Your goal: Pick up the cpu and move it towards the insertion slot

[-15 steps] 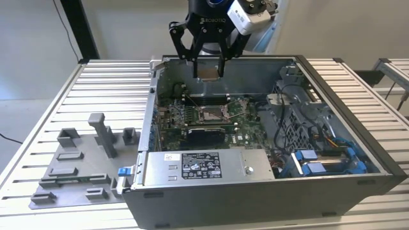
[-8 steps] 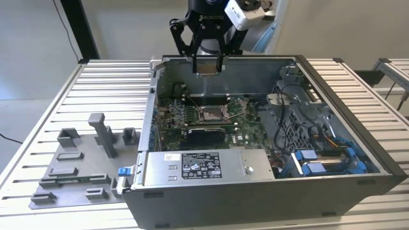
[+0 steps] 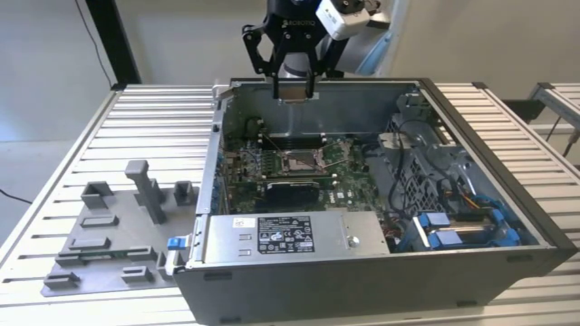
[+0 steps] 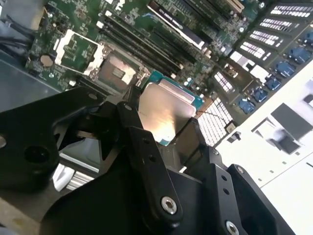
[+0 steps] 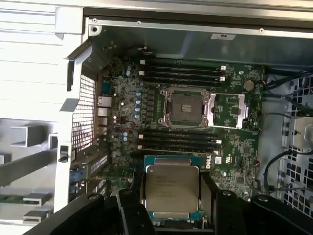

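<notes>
My gripper [image 3: 292,87] hangs above the inside of the open computer case [image 3: 363,272], shut on the cpu [image 3: 292,91]. In both wrist views the cpu [image 5: 171,188] [image 4: 165,108] is a thin square chip with a silvery top and a green edge, held by its sides between the two black fingers [image 5: 211,196]. The insertion slot [image 3: 303,160] lies below, on the green board. It is a silver-framed socket [image 5: 188,106] [image 4: 115,69] with a brownish-grey centre, its lid standing open beside it. The cpu is well above the slot and apart from it.
A silver box with a white label [image 3: 284,235] lies along the case's front. Cables and a blue-tabbed drive cage [image 3: 462,228] crowd the exterior view's right. Memory sticks [image 5: 181,72] flank the socket. A grey fixture plate with blocks [image 3: 118,238] sits on the slatted table outside.
</notes>
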Controlling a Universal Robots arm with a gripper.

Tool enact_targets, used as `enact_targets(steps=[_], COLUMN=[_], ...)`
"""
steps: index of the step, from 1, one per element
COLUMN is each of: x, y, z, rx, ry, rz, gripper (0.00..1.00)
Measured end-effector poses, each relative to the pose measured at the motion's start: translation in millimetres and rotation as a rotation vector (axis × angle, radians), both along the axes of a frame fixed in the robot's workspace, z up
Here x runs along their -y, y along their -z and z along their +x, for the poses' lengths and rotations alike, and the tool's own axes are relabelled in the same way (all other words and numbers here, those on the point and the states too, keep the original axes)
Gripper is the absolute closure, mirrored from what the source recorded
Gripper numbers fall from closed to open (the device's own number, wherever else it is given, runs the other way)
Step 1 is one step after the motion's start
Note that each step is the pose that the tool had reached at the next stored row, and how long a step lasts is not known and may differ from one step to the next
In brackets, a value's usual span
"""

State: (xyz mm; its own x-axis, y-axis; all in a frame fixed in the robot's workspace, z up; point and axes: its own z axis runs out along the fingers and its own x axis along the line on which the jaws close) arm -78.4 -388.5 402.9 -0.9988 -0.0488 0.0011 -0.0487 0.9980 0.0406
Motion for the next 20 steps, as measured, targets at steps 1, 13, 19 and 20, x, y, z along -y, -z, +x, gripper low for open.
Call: enact_targets(steps=[1,13,19,20], x=[-1.2,-18.4,-27.5,-28.6], y=[0.2,7.9,12.3,13.3], z=[0.0,15.2,24.4,26.1], rx=[0.0000,-0.0003,-0.0015,-0.0024], ry=[0.002,0.010,0.011,0.012], rz=[0.0000,0.0001,0.0001,0.0000], gripper=[1.00,1.00,1.00,1.00])
